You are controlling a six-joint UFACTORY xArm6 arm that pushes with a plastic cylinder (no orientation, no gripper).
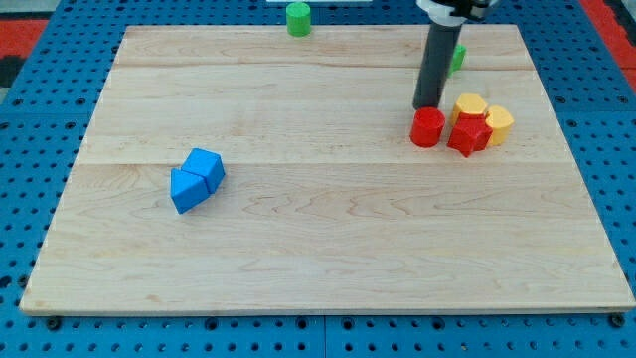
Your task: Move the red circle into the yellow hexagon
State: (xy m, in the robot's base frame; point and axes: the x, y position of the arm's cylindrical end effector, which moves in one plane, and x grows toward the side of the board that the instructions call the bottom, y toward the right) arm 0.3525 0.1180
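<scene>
1. Wooden counter (318, 249) on a blue pegboard carries the blocks.
2. No pincer on this rig, so nothing is held; my tip (428, 106) sits just above the red circle (427, 127), at its far edge.
3. Red circle lies near the yellow hexagon (470, 104), apart from it, beside a red star (468, 135).
4. Nearly done, I judge: a short push toward the view's right remains.
</scene>
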